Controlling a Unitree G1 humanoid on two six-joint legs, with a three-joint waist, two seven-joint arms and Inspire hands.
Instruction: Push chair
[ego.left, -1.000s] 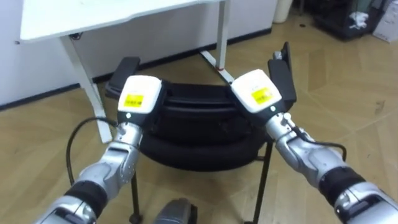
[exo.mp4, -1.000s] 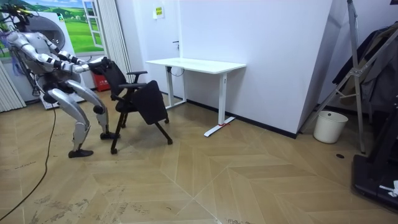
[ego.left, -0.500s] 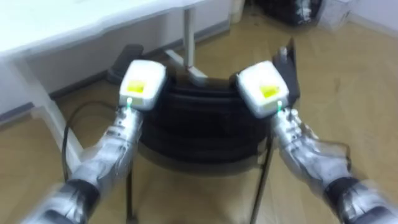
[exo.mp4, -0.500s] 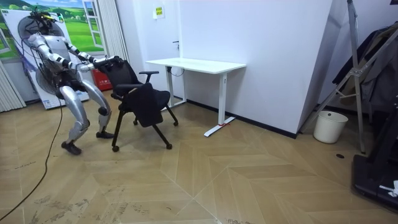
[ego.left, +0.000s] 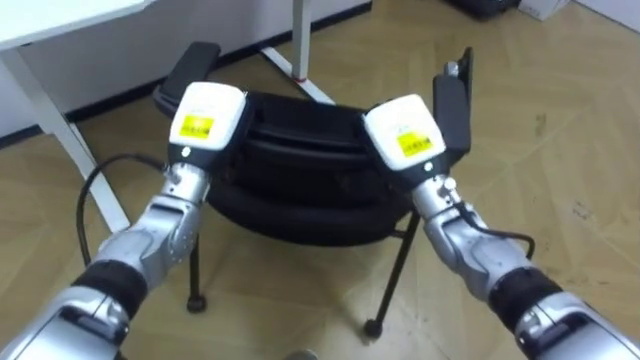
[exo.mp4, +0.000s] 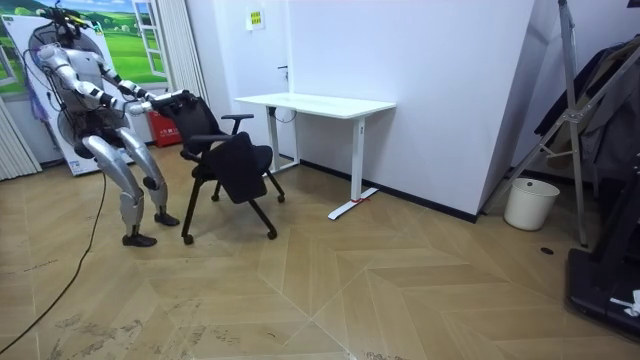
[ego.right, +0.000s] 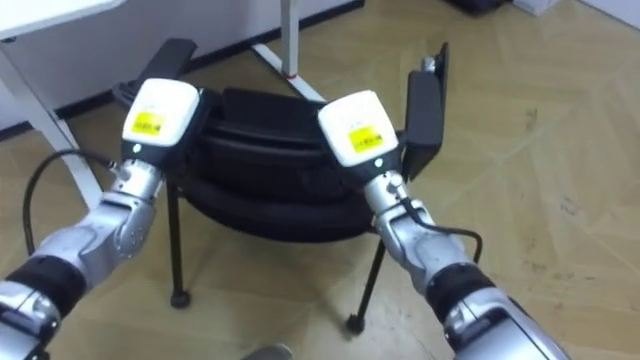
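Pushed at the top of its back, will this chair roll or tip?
The chair likely rolls: its thin legs seem to end in small casters on smooth floor. The left hand and right hand sit high on its back, so it might tilt if one catches.

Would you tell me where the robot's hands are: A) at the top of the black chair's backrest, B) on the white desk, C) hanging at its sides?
A: the left hand and the right hand both sit at the top of the backrest of the black chair.
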